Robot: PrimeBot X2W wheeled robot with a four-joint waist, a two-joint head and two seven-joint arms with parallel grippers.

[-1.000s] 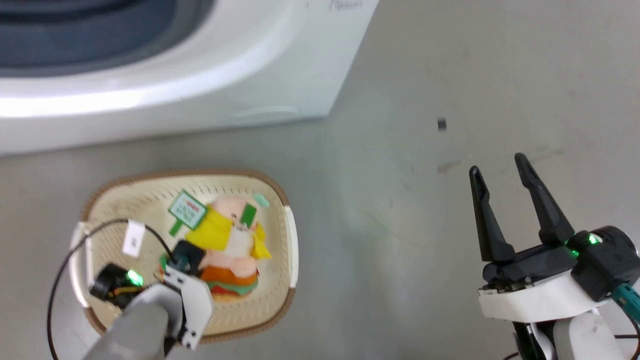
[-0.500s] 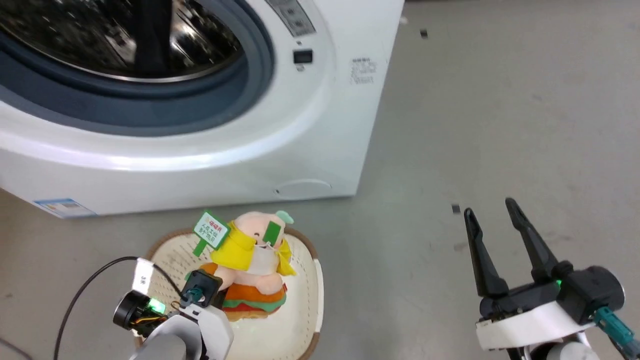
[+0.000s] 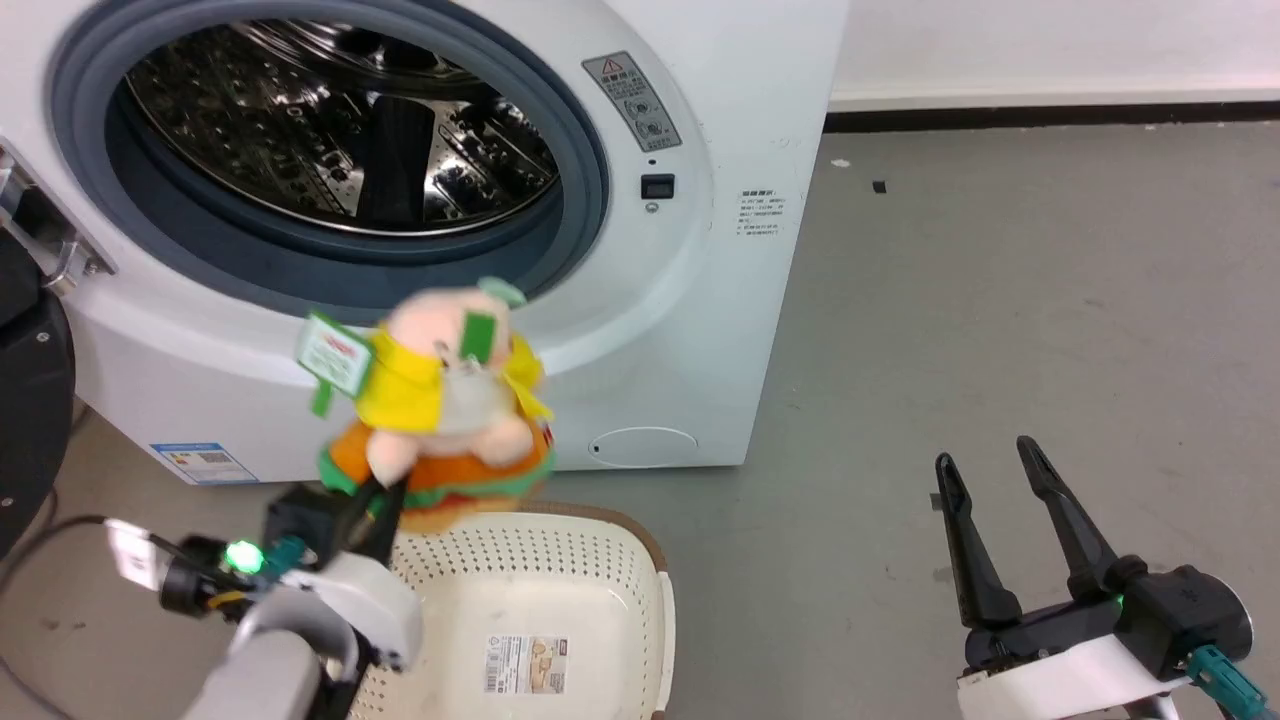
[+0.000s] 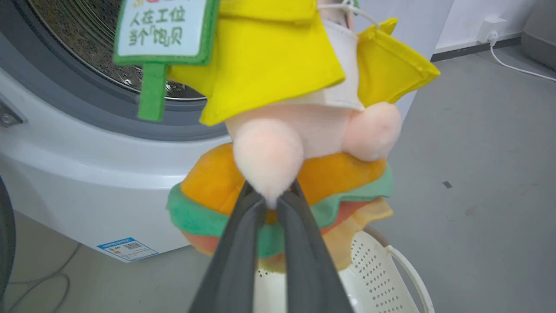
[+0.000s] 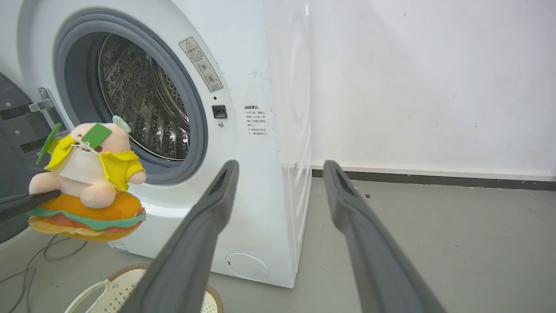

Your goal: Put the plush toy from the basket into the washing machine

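Note:
The hamburger plush toy [image 3: 440, 420] hangs in the air above the basket [image 3: 600, 560], just in front of the washing machine [image 3: 700, 330]. My left gripper [image 4: 271, 200] is shut on the pale pink figure's foot, seen close in the left wrist view. In the right wrist view the plush toy [image 5: 87, 191] floats left of the open drum [image 5: 139, 113]. The steel drum [image 3: 340, 140] stands open, ringed by the grey seal. The basket holds no toy; a label [image 3: 525, 663] lies on its floor. My right gripper [image 3: 990, 480] stands open at the lower right, nothing between its fingers.
The black round door [image 3: 30, 400] hangs open at the far left edge. A blue sticker [image 3: 205, 462] sits low on the washer's front. Cables [image 5: 47, 254] lie on the grey floor left of the machine. A white wall with a dark skirting [image 3: 1050, 110] runs behind.
The left gripper has lifted the plush toy out of the basket, up toward the drum opening. The head camera has tilted up, showing more of the washer. The right gripper stays open.

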